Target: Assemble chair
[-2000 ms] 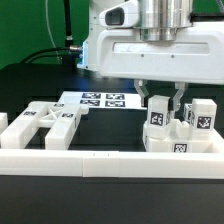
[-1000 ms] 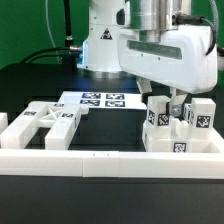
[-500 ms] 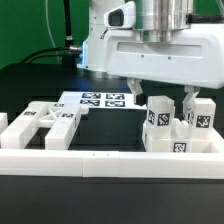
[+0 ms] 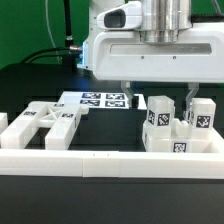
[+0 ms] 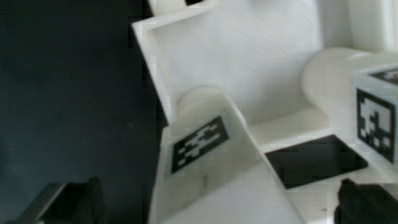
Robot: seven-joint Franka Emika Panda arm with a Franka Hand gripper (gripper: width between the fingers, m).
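I've just let go. A second ago the end effector [image 4: 158, 98] was pinched on the chair leg [image 4: 157, 114]. Now its fingers [image 4: 127, 94] stand fully apart, one on either side of the leg's top and clear of it, holding nothing, and the wrist has not lifted yet. The leg stayed upright at about four o'clock in the exterior view, on the partly built chair base [image 4: 180, 147], with a second leg [image 4: 203, 115] just beside it toward three o'clock. The leg stands without support, but I can't tell from here whether it is fully seated.

The cut-out frame [image 4: 45, 122] lies flat at eight o'clock, well apart from the base.

Every chair part is white moulded plastic, matte and hard-edged. The legs are square-section posts, the base is blocky, and the frame has angular openings. Each part carries black-and-white square tags. In the wrist view a tagged face [image 5: 201, 141] looks smooth with a faint sheen.

The marker board [image 4: 100, 100] is a thin flat sheet near twelve o'clock. The border rail [image 4: 70, 160] is a long plain bar across six o'clock. The worktop [image 4: 110, 125] is dull black.
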